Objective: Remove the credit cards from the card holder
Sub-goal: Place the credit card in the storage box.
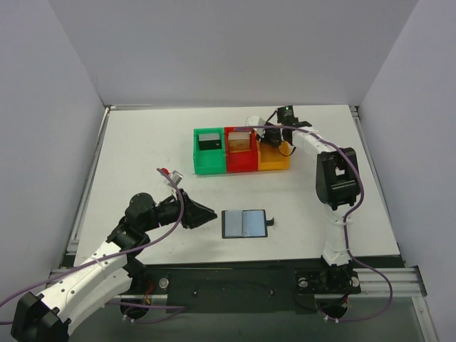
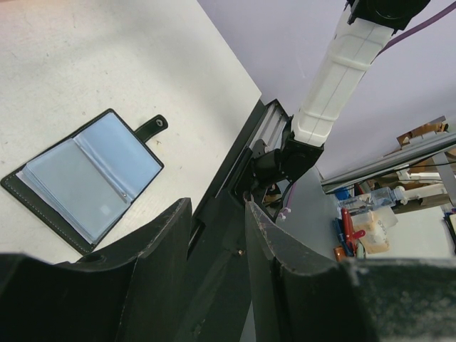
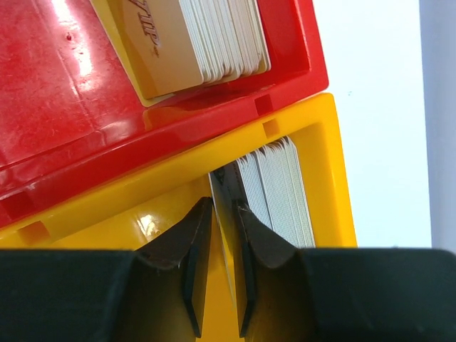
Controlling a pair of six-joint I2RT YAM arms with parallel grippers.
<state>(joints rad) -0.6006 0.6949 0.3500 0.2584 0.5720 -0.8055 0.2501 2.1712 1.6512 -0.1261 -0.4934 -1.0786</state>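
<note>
The black card holder lies open on the table, pale clear sleeves up, its strap to the right. It also shows in the left wrist view. My left gripper hovers just left of it, open and empty. My right gripper is down inside the orange bin. In the right wrist view its jaws stand slightly apart around one thin card, which leans toward the stack of cards in that bin.
A green bin with a dark object, a red bin and the orange bin stand side by side at the back. The red bin holds a card stack. The table's near edge and rail lie just beyond the left fingers.
</note>
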